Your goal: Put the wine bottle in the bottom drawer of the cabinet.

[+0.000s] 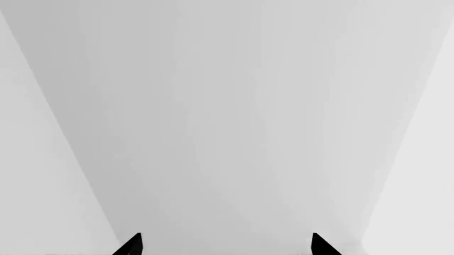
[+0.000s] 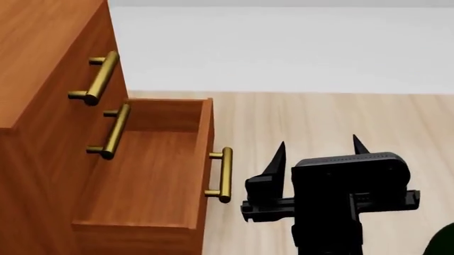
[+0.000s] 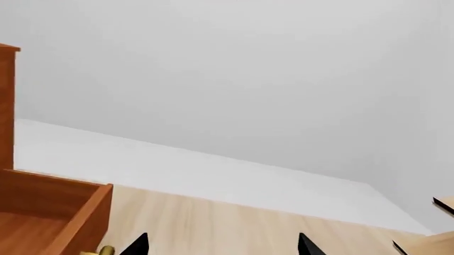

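The bottom drawer is pulled out and empty, both claws are apart holding nothing, so go grab the bottle gently

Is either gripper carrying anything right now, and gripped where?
Nothing is held. The right gripper and the left gripper both have jaws spread with nothing between them.

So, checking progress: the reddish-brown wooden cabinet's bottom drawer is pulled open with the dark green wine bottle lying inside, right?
Not quite. The bottom drawer of the reddish-brown wooden cabinet is pulled open, but it is empty; the head view shows only bare wood inside.
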`<state>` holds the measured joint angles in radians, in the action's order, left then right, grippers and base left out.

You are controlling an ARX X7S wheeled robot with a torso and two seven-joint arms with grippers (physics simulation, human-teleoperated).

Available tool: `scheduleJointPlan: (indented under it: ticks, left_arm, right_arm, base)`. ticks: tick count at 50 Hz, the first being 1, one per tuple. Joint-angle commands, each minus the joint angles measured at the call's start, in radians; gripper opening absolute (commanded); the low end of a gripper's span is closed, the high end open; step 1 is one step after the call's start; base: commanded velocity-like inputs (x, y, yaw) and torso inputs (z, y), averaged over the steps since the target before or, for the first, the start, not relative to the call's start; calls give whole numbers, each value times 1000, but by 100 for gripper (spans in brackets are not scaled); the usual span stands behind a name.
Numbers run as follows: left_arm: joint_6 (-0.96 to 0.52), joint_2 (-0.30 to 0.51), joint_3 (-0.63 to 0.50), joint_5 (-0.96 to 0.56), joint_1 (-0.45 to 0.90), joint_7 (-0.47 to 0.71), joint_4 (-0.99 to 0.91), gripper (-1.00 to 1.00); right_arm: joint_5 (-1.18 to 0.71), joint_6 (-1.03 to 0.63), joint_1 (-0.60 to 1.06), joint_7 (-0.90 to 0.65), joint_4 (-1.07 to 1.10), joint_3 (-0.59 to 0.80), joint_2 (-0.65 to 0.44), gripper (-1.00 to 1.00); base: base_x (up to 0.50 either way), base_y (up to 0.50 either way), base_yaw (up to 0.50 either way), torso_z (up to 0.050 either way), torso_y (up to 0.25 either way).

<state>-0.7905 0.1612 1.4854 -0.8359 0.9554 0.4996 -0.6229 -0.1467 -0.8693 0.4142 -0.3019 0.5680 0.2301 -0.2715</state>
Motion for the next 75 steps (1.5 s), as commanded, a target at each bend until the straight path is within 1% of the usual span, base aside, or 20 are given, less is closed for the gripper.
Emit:
scheduleJointPlan:
  ticks: [1, 6, 8, 13, 15, 23, 29, 31, 38, 45, 55, 61, 67, 73, 75]
  left_arm:
    - [-4, 2, -1, -6, -3, 4, 0, 100]
    - [-2, 2, -6, -1, -7, 4, 0, 100]
    - [-13, 13, -19, 0, 6, 26, -7, 100]
    - [-4, 4, -8, -1, -9, 9, 2, 100]
    - [-18, 15, -20, -2, 4, 33, -7, 100]
    - [-8, 6, -12, -3, -11, 16, 0, 100]
    - [-9, 6, -16, 0, -16, 17, 3, 100]
    - [-9, 6, -19, 3, -18, 16, 4, 100]
    - [-7, 6, -28, 10, -25, 15, 0, 100]
    - [-3, 6, -38, 16, -29, 11, 1, 100]
    - [-2, 6, -42, 17, -36, 8, 6, 100]
    - [-1, 8, -51, 22, -39, 8, 5, 100]
    - [-5, 8, -48, 13, -41, 11, 3, 100]
    - [-3, 7, -50, 14, -43, 12, 2, 100]
    - [-5, 8, -48, 11, -42, 14, 2, 100]
  right_arm:
    - [-6, 2, 3, 1, -4, 2, -3, 100]
    - [-9, 7, 0, 2, -5, 3, -5, 100]
    - [-10, 6, 0, 1, -5, 2, -5, 100]
    - [-13, 7, 0, -1, -6, 0, -5, 100]
    - [-13, 8, -1, -1, -6, 0, -6, 100]
    - [-25, 13, -9, -5, 5, -19, -4, 100]
    - [-63, -7, -51, -5, 69, -69, -2, 100]
    - [-86, -40, -65, -6, 110, -99, 0, 100]
    - [-115, -160, -95, -28, 226, -142, -9, 100]
    - [-132, -211, -156, -40, 298, -188, -21, 100]
    - [-173, -271, -221, -48, 381, -313, -8, 100]
    - [-203, -353, -229, -62, 445, -411, 3, 100]
    - [-236, -378, -238, -73, 474, -480, -4, 100]
    - [-298, -376, -257, -122, 475, -517, -33, 100]
    - [-318, -379, -263, -139, 475, -548, -31, 100]
  base:
    - [211, 62, 0, 0, 0]
    - [215, 62, 0, 0, 0]
    - [225, 59, 0, 0, 0]
    - [223, 55, 0, 0, 0]
    - [227, 49, 0, 0, 0]
    - [231, 28, 0, 0, 0]
    - [74, 0, 0, 0, 0]
    - [0, 0, 0, 0, 0]
    - [0, 0, 0, 0, 0]
    - [0, 0, 0, 0, 0]
    - [0, 0, 0, 0, 0]
    - [0, 0, 0, 0, 0]
    - [0, 0, 0, 0, 0]
    - [0, 0, 0, 0, 0]
    - [0, 0, 0, 0, 0]
